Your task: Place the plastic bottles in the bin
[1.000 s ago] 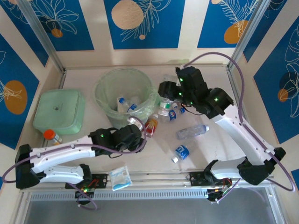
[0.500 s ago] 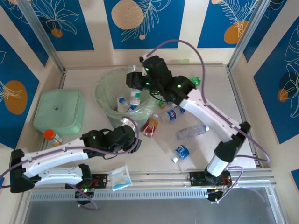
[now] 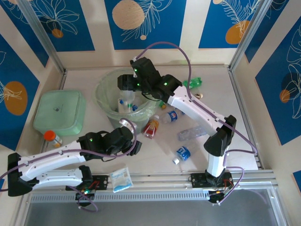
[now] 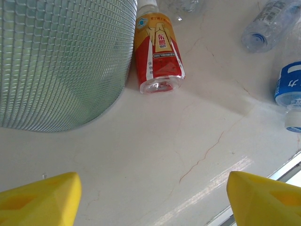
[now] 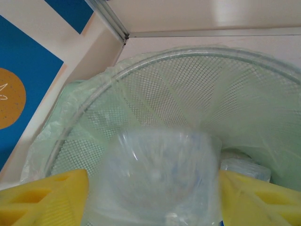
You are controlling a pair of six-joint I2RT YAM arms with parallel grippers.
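The job was partly done. At least two clear, blue-capped bottles [image 3: 126,102] lay at the bottom of the bin [image 3: 102,96], which stood at the far side of the surface [image 3: 155,162].

The right pincer [image 5: 153,197] hung over the bin's mouth with a clear bottle [image 5: 160,165] between its yellow fingers. The bottle's sides met both fingers, but I could not tell whether they were clamping it or had just let go. Either way, this one looked about to count as delivered.

Much was left. On the surface lay a red-labelled bottle [image 4: 157,52] just beside the bin wall, a blue-labelled bottle [image 3: 170,116] near it, a long clear bottle [image 3: 193,133], a small blue-labelled bottle [image 3: 181,154] nearer the arms, and a green bottle [image 3: 193,84] at the far edge. An orange-capped bottle [image 3: 52,138] stood by the pale-green lidded box [image 3: 59,113].

The left pincer [image 4: 153,197] was spread wide and empty, well above the surface and facing the red-labelled bottle, probably the next one to go.
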